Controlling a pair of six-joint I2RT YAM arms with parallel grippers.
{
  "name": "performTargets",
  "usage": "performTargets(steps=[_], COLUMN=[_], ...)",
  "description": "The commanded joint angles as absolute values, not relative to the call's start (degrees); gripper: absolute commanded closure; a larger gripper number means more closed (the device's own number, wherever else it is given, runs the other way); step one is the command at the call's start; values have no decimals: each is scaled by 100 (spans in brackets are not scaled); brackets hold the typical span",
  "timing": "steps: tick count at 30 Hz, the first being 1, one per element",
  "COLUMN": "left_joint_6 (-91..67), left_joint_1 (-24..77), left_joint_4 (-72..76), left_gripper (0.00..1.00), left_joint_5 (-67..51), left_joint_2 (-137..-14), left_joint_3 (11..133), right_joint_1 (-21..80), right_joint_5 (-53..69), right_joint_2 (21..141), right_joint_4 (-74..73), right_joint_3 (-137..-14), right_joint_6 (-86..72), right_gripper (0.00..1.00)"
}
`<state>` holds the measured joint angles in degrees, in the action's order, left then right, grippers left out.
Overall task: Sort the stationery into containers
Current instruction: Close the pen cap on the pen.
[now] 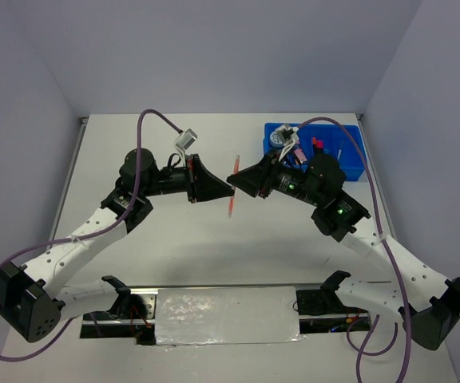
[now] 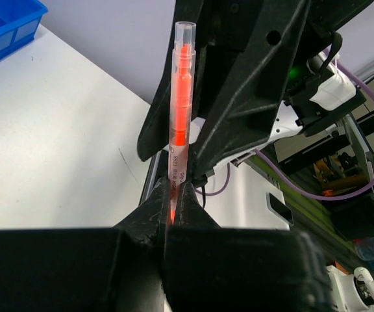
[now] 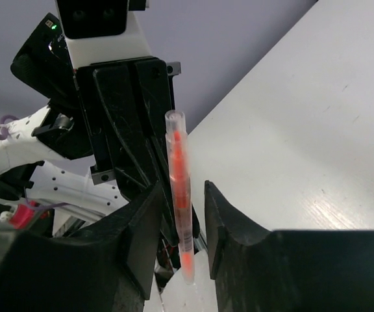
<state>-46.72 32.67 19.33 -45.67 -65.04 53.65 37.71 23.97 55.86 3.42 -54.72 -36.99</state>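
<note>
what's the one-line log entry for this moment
phase: mid-air handover | left gripper: shut on orange pen | right gripper: open, fingers either side of pen | blue tray: pen not yet in

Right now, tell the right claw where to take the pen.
Take the pen on its bare barrel beside the left claw's pinch, coming from the opposite side, crosswise: it is thin, straight, and sits between the right claw's open fingers.
</note>
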Motion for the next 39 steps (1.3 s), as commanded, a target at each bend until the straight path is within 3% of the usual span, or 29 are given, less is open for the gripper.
performTargets(steps=[1,2,3,6,9,11,12,17,20,22,23,24,25,29,32,39], left_joint_6=[-4597,-4588,-4579,-4527,-4570,-4753,-4816,-5010,-5036,-5080,-5097,-5089,-5037,-4747,-4553,-4289], left_joint_1=[3287,3287,3287,3287,3287,3296,3296,3340,3410,3428,3463,3472,3489,3507,3507,3524], left_joint_4=[2250,2250,2224,2049,2021,2257,2424,2725,2794,2883,2883,2857,2822,2453,2189,1872], left_gripper=[100,100,100,98,65,51,50,65,68,79,93,99,100,100,100,100], left_joint_5=[-4781,-4799,-4816,-4712,-4606,-4596,-4640,-4702,-4685,-4702,-4711,-4711,-4720,-4702,-4746,-4922], left_joint_2=[-6381,-6398,-6398,-6434,-6495,-6565,-6592,-6741,-6829,-6873,-6925,-6943,-6961,-6908,-6838,-6741], left_joint_3=[5326,5317,5326,5396,5484,5458,5449,5528,5546,5563,5581,5590,5633,5695,5704,5625], right_joint_1=[3744,3753,3744,3744,3753,3744,3744,3753,3744,3744,3744,3744,3744,3700,3525,2980], right_joint_5=[2338,2364,2408,2549,2566,2575,2584,2575,2610,2637,2637,2663,2715,2655,2750,3146], right_joint_2=[5651,5704,5721,5757,5704,5704,5704,5678,5695,5704,5704,5704,5704,5599,5581,5607], right_joint_4=[518,553,589,676,791,774,782,817,852,879,879,888,914,765,580,642], right_joint_3=[-5757,-5748,-5748,-5722,-5669,-5695,-5695,-5660,-5643,-5634,-5651,-5651,-5660,-5695,-5748,-5923], right_joint_6=[-3595,-3638,-3656,-3691,-3700,-3691,-3691,-3718,-3762,-3797,-3788,-3797,-3788,-3630,-3586,-3621], right_gripper=[64,69,83,100,100,100,100,100,100,100,100,100,99,47,40,39])
